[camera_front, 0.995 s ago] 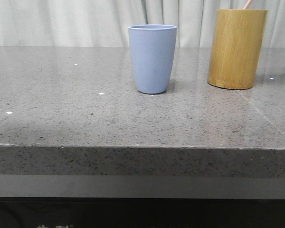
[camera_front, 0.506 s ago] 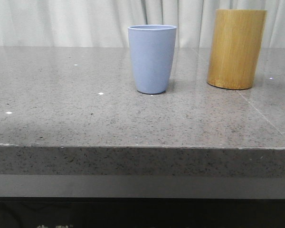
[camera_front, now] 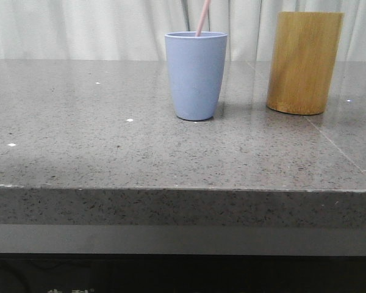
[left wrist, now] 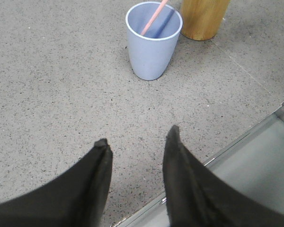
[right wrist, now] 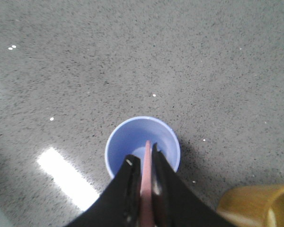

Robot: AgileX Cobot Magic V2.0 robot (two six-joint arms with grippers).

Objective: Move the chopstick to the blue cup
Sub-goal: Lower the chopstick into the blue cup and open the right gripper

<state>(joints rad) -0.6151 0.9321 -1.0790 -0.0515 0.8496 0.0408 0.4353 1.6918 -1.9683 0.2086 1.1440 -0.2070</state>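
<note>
The blue cup point(camera_front: 196, 74) stands upright at the middle of the stone table. A pale pink chopstick point(camera_front: 202, 17) slants up out of its mouth and leaves the front view at the top. Seen from the left wrist, the chopstick point(left wrist: 154, 19) dips into the blue cup point(left wrist: 153, 41). My right gripper point(right wrist: 145, 158) hangs right over the blue cup point(right wrist: 124, 140), shut on the chopstick point(right wrist: 146, 179), whose lower end reaches inside. My left gripper point(left wrist: 137, 141) is open over bare stone near the table's front edge, well short of the cup.
A taller yellow-brown bamboo holder point(camera_front: 304, 62) stands to the right of the cup, close behind it in the left wrist view point(left wrist: 204, 18). The table's front edge point(left wrist: 246, 137) runs just beside the left fingers. White curtains hang behind the table.
One second ago the chopstick's tip stuck out above the bamboo holder. Half a second ago it was out of sight. Now it slants into the blue cup.
</note>
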